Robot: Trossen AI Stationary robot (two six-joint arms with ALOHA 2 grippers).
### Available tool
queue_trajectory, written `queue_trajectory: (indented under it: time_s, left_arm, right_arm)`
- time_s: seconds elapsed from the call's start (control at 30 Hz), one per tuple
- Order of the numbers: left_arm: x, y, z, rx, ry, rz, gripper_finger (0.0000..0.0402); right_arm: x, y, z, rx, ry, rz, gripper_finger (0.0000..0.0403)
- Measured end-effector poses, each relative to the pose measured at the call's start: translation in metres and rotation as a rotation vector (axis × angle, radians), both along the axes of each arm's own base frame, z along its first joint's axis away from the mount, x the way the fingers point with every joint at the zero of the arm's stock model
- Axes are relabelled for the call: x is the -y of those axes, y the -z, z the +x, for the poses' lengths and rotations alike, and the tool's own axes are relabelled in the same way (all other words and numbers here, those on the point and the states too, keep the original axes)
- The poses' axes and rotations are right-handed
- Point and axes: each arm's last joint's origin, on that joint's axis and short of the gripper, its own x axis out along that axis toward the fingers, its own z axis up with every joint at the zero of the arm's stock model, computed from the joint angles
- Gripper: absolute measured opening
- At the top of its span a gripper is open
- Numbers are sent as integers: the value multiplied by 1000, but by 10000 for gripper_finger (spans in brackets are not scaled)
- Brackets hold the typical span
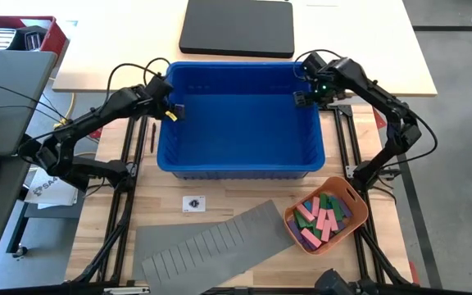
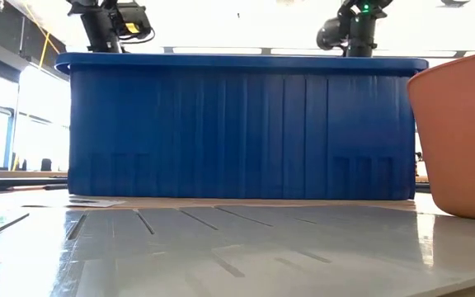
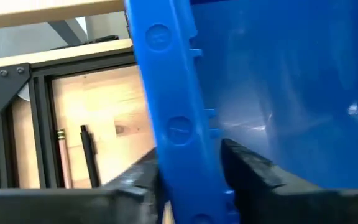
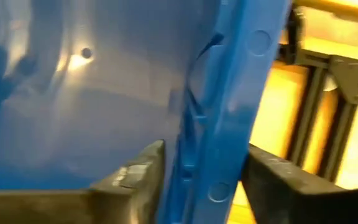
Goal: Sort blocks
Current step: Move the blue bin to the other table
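Blocks (image 1: 321, 219) lie heaped in the orange tray (image 1: 352, 193), nearer the right arm. Both the left gripper (image 1: 171, 112) and right gripper (image 1: 304, 97) straddle the blue bin's (image 1: 240, 170) side rims, fingers closing.

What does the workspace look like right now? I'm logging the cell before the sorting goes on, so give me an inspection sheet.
Surface: wooden table, with a grey slotted sheet lying at the front.
Job's things: green, pink and purple blocks heaped in the orange basket; none seen in the blue bin.
Clutter: small tag; pen beside the bin.
Grippers: left gripper straddles the bin's left rim; right gripper straddles the right rim, one finger each side.
Cables: black loops along both arms.
Surroundings: black case on the white table behind; red crate.
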Motion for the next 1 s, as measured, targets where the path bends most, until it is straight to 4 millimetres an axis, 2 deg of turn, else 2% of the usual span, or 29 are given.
queue_trajectory:
  time_s: [0.07,0.17,0.3,0.43,0.57,0.67,0.9,1.0]
  left_arm:
    - [0,0,0,5,4,4,99]
    - [-3,-2,2,23,7,34,92]
    - [-9,-15,-1,59,26,77,92]
    - [-23,-48,-9,107,44,167,88]
    - [-51,-83,-19,147,43,270,82]
    - [-78,-101,-21,155,45,322,80]
    - [-137,-117,-13,161,22,371,80]
    - [-154,-116,-10,179,8,402,80]
  right_arm:
    - [0,0,-1,-19,12,-10,155]
    - [1,0,-1,-7,49,-6,99]
    - [0,0,-1,13,80,15,100]
    - [1,-15,1,78,132,-12,100]
    - [7,-41,3,159,161,-138,99]
    - [17,-61,1,225,184,-265,98]
    - [54,-90,-13,340,192,-548,90]
    - [75,-90,-17,334,181,-594,90]
